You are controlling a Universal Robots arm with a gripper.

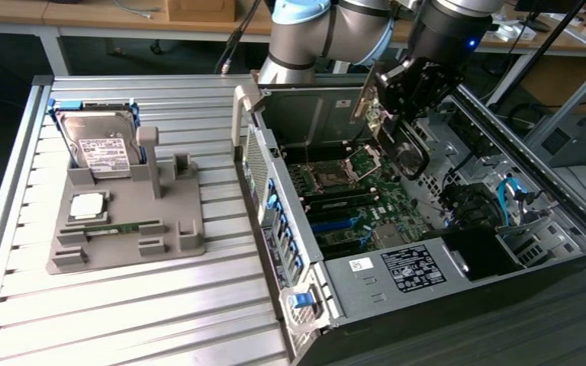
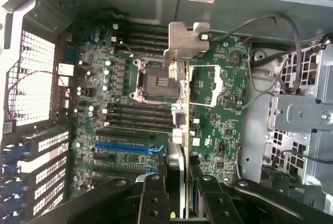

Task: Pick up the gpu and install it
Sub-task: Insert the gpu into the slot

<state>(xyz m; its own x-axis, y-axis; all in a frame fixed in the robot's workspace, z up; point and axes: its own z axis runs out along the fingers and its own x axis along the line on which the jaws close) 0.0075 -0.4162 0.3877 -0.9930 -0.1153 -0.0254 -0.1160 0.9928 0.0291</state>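
Gripper [image 2: 179, 185]: jaws clamped on gpu [image 2: 179, 151], card held edge-on over motherboard [image 2: 119, 104] inside open computer case [image 1: 420, 267]. Hard drive [image 1: 104, 149] upright in grey holder [image 1: 135, 236].

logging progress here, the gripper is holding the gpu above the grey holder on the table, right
Not quite: the gripper holds the gpu above the open computer case, not the grey holder, which sits off to the exterior view's left. The exterior view shows it.
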